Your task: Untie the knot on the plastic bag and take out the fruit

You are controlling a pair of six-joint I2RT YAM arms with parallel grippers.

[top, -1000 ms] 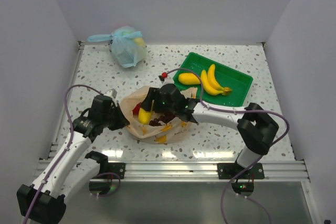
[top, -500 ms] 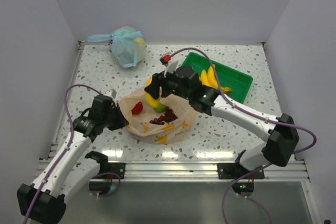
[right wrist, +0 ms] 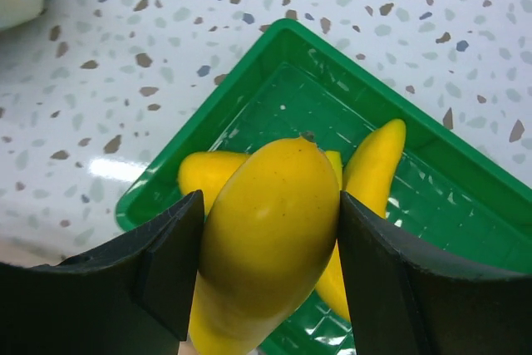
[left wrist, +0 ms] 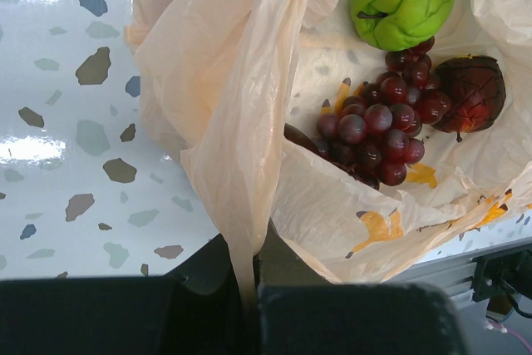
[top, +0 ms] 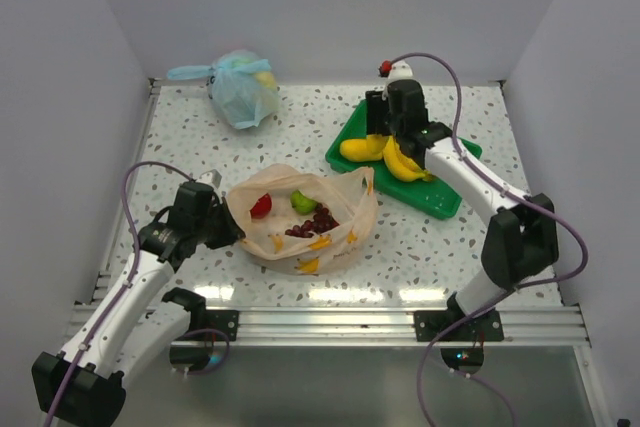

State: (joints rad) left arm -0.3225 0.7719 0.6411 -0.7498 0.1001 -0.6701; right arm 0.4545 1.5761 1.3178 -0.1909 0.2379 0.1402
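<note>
The pale-orange plastic bag (top: 300, 237) lies with its mouth wide open; the knot does not show. My left gripper (top: 226, 228) (left wrist: 253, 288) is shut on a pinched fold of the bag's left rim. Inside the bag (left wrist: 224, 97) are a green lime (left wrist: 403, 10), dark purple grapes (left wrist: 374, 130), a dark maroon piece (left wrist: 470, 93) and a red piece (top: 260, 206). My right gripper (top: 380, 134) (right wrist: 270, 205) hangs over the green tray (top: 445, 197), shut on a yellow mango (right wrist: 266, 247).
The tray (right wrist: 208, 118) holds another yellow mango (right wrist: 198, 182) and bananas (right wrist: 376, 164) (top: 402, 163). A tied light blue bag (top: 243, 87) sits at the back left. White walls close in the table on three sides.
My right gripper has lifted the yellow mango out of the orange bag and carried it back and right to above the green tray. The left gripper has kept its hold.
</note>
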